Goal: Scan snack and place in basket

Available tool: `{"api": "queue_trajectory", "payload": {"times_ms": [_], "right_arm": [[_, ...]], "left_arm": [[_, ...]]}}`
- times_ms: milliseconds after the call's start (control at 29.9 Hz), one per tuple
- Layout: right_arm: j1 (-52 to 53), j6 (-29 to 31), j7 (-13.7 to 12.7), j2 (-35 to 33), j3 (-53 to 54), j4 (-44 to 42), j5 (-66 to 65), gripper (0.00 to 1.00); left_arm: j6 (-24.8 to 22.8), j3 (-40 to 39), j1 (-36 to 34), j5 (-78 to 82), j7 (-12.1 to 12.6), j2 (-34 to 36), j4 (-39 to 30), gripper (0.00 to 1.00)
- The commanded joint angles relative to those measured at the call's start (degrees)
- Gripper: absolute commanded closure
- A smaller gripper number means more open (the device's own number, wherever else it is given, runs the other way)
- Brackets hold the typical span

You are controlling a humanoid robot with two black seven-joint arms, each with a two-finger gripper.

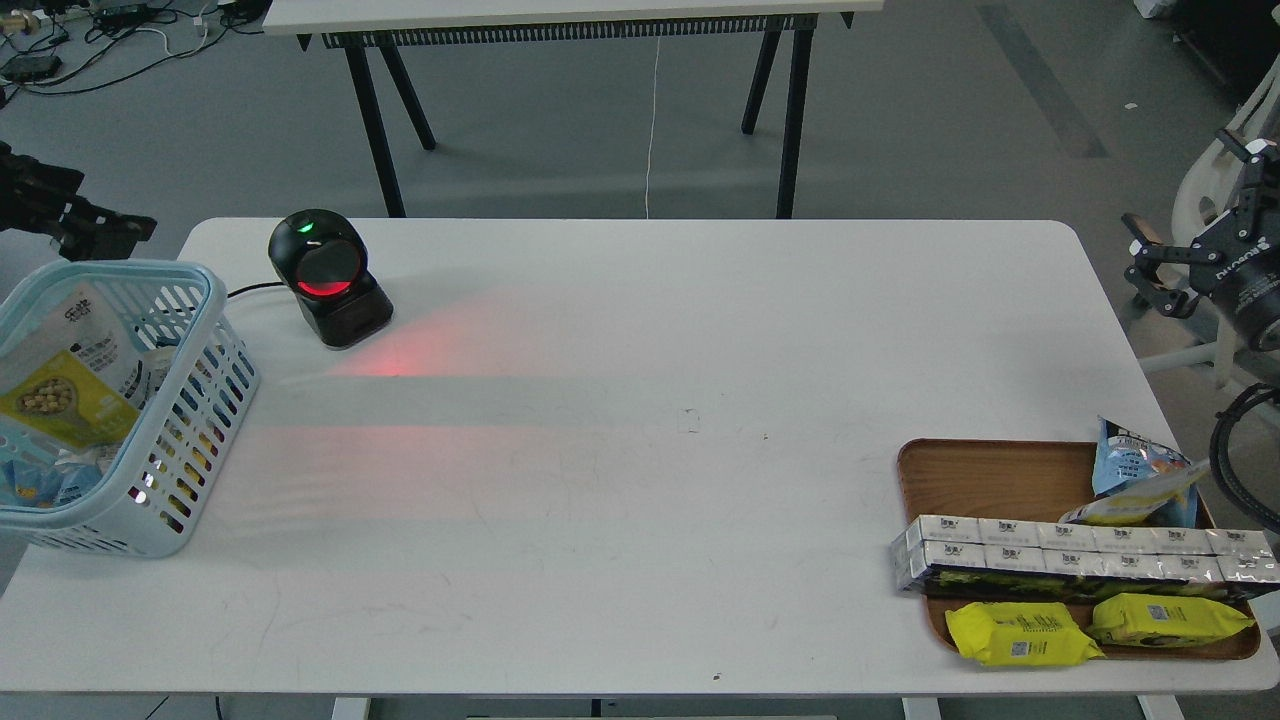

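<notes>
The snack [65,385], a pouch with a white top and a yellow lower half picturing round beige pieces, lies tilted inside the light blue basket [215,300] at the table's left edge, on top of other packs. My left gripper [112,203] is above and behind the basket's far rim, open and empty, clear of the snack. My right gripper [1137,254] hangs off the table's right edge, open and empty, well behind the wooden tray.
A black barcode scanner [325,275] with a red window stands at the back left and casts red light on the table. A brown wooden tray [990,480] at the front right holds a blue pouch [1130,465], rows of white boxes [1080,555] and two yellow packs [1020,632].
</notes>
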Motion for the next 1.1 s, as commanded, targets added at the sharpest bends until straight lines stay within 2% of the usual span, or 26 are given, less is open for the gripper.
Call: {"api": "queue_trajectory", "payload": {"times_ms": [0, 100, 201, 234, 334, 468, 802, 1070], "right_arm": [[0.4, 0.0, 0.0, 0.2, 0.0, 0.5, 0.0, 0.01], [0.9, 0.0, 0.0, 0.1, 0.0, 1.1, 0.0, 0.01], [1.9, 0.0, 0.1, 0.2, -0.1, 1.1, 0.0, 0.01], [2.5, 0.0, 0.1, 0.2, -0.1, 1.1, -0.1, 0.01], [3.3, 0.0, 0.1, 0.6, -0.1, 1.1, -0.1, 0.01], [5.1, 0.0, 0.2, 0.9, -0.1, 1.1, -0.1, 0.01], [6.3, 0.0, 0.3, 3.5, -0.4, 1.1, -0.2, 0.01], [6.4, 0.0, 0.4, 7.8, 0.0, 1.1, -0.2, 0.01]], "left_arm": [[6.3, -7.0, 4.1, -12.2, 0.0, -4.7, 3.9, 0.08], [10.3, -15.0, 8.1, -25.4, 0.0, -8.0, 5.0, 0.08], [10.2, -23.4, 12.1, -40.8, 0.0, -11.3, 5.1, 0.07], [9.5, -26.1, 13.2, -46.7, 0.0, -12.4, 5.1, 0.04], [2.4, -32.1, 16.0, -63.1, 0.0, -14.8, 5.2, 0.01], [-12.6, -36.0, 19.2, -78.4, 0.0, -17.2, 5.7, 0.01], [-13.0, -50.6, 34.6, -82.7, 0.0, -24.9, 11.1, 0.00], [-13.0, -51.1, 35.9, -83.0, 0.0, -25.9, 12.3, 0.00]]}}
